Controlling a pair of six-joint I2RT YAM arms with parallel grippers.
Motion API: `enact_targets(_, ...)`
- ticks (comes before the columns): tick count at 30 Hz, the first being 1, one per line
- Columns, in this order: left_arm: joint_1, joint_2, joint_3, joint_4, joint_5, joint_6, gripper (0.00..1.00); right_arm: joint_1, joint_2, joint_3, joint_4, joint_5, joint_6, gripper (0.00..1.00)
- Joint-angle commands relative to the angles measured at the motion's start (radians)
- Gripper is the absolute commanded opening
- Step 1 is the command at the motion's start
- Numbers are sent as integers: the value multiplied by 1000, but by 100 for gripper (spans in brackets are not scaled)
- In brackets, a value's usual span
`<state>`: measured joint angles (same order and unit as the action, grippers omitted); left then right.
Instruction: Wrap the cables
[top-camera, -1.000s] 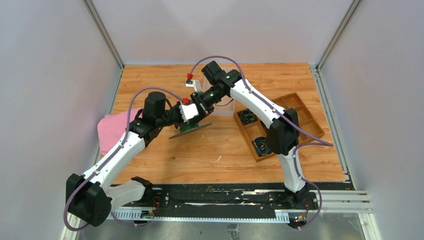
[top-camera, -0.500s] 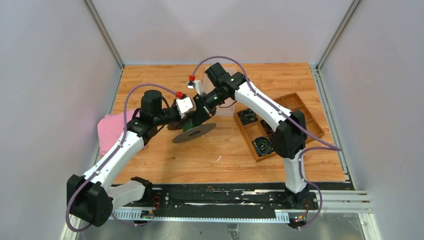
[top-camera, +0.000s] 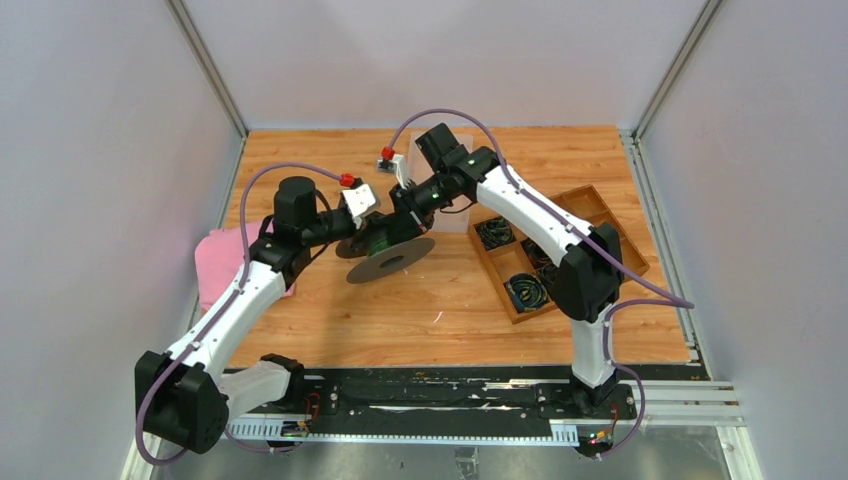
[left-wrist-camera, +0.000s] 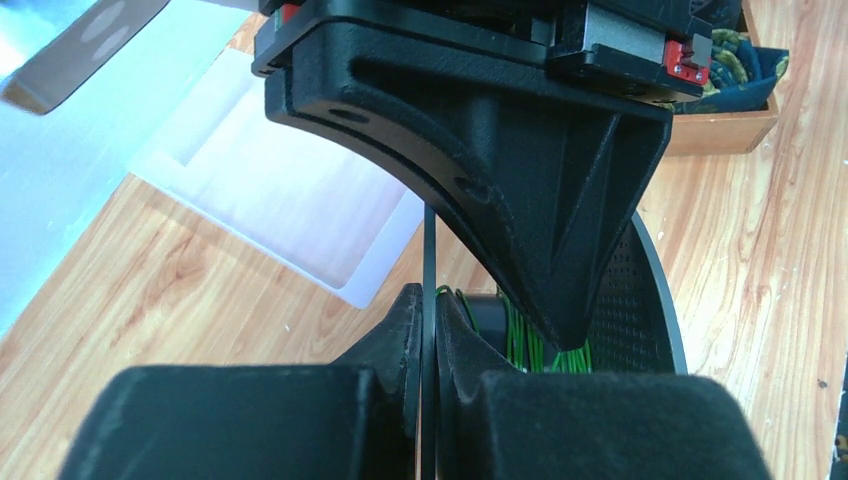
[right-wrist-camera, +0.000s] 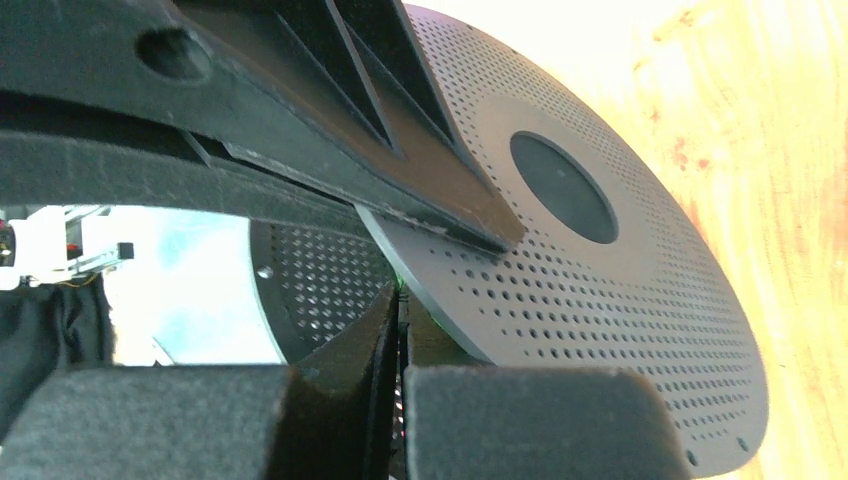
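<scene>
A black spool (top-camera: 392, 262) with two perforated discs is held above the middle of the table, tilted so its flat face shows. Thin green cable (left-wrist-camera: 520, 340) is wound on its hub between the discs. My left gripper (left-wrist-camera: 428, 300) is shut on the thin edge of one disc (left-wrist-camera: 429, 250), reaching in from the left (top-camera: 352, 243). My right gripper (right-wrist-camera: 400, 295) comes in from behind (top-camera: 388, 232); its jaws are shut and reach between the discs (right-wrist-camera: 600, 290). A glint of green shows at its tips, where the cable strands bunch.
A wooden compartment tray (top-camera: 590, 205) with dark coiled bundles lies at the right. A clear plastic box (top-camera: 452, 212) stands behind the spool, seen also from the left wrist (left-wrist-camera: 280, 200). A pink cloth (top-camera: 220, 262) lies at the left under my left arm.
The spool has tipped from nearly edge-on to face-up and shifted a little right. My left wrist has turned and my right arm's elbow has swung right. Both grips stay shut.
</scene>
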<state>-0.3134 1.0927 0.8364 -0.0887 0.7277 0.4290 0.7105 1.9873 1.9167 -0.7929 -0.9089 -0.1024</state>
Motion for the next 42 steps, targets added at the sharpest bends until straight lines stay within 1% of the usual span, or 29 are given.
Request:
enact_targets(1, 0, -42, 15, 175, 148, -60, 0, -19, -28, -42, 26, 61, -63, 1)
enact_targets(9, 11, -45, 13, 202, 161, -97, 0, -31, -37, -65, 21, 65, -118, 1)
enact_targets(13, 11, -43, 5, 239, 147, -131, 0, -29, -39, -83, 29, 56, -116, 1)
enact_targets(19, 13, -37, -20, 343, 120, -225, 1, -19, -57, -129, 82, 77, -89, 1)
enact_targets(26, 14, -37, -53, 447, 81, -344, 0, -6, -100, -185, 145, 134, -94, 1)
enact_targets(31, 15, -35, -71, 511, 62, -415, 0, -3, -119, -209, 167, 131, -109, 3)
enact_targets(37, 19, -37, -82, 517, 57, -411, 0, -1, -120, -219, 164, 133, -143, 1)
enact_targets(42, 26, -36, -82, 517, 45, -410, 0, 0, -104, -195, 109, 143, -210, 1)
